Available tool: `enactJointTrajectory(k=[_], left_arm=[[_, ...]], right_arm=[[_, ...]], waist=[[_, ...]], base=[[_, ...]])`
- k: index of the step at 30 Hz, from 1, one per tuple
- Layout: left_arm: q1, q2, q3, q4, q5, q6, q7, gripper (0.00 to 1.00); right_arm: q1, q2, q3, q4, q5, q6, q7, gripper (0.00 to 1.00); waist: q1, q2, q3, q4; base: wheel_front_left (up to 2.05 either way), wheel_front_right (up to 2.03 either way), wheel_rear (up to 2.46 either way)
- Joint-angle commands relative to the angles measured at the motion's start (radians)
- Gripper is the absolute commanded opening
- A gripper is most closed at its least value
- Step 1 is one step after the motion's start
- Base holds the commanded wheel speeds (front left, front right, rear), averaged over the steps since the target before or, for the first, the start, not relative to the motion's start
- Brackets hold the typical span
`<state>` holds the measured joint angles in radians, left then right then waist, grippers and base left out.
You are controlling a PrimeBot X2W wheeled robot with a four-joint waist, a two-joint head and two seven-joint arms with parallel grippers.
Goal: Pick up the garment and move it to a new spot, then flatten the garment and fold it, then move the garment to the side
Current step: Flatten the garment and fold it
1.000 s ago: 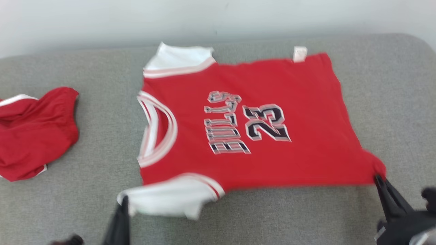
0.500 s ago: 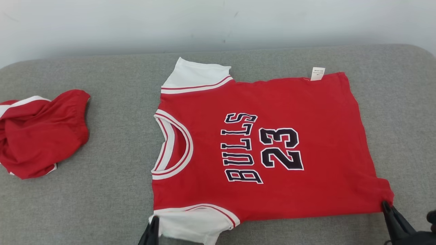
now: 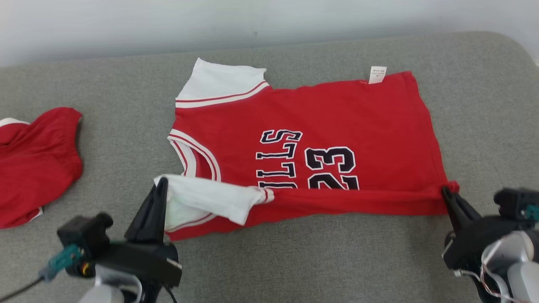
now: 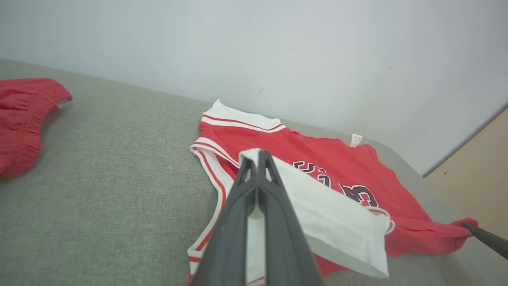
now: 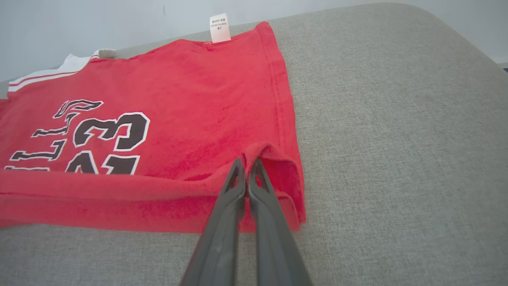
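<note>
Near edge of the red-and-white basketball jersey (image 3: 337,109) just got hauled up over its lettering, left claw (image 3: 161,183) clamped on the white sleeve (image 3: 210,198), right claw (image 3: 444,192) clamped on the red hem corner (image 3: 452,185), rest lying flat on the grey fabric cushion (image 3: 337,261) ahead of both tips, long axis running claw to claw.

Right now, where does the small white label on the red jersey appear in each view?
Head view: label at upper right, on the far edge of the jersey.
Left wrist view: right of centre, mid-height.
Right wrist view: top edge, left of centre.
Shared landmark: the printed number 23, nearer the camera than the label in all three.
</note>
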<state>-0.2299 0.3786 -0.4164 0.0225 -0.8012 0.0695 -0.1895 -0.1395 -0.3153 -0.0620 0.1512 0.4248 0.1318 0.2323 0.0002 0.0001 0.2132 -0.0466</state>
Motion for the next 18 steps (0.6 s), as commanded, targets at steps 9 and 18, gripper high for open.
enactJointTrajectory(k=[9,18], left_arm=[[-0.222,-0.002,-0.027,0.172,0.026,-0.057,0.062,0.0],[-0.323,-0.028,-0.055,0.321,0.044,-0.112,0.039,0.0]], right_arm=[[-0.228,-0.015,0.054,0.177,0.006,-0.003,-0.021,0.0],[-0.367,-0.027,0.101,0.368,0.015,-0.002,-0.105,0.1]], waist=[[-0.0002,-0.0001,0.076,-0.008],[-0.0002,-0.0001,0.099,0.002]], base=[[0.0,0.0,0.0],[0.0,0.0,0.0]])
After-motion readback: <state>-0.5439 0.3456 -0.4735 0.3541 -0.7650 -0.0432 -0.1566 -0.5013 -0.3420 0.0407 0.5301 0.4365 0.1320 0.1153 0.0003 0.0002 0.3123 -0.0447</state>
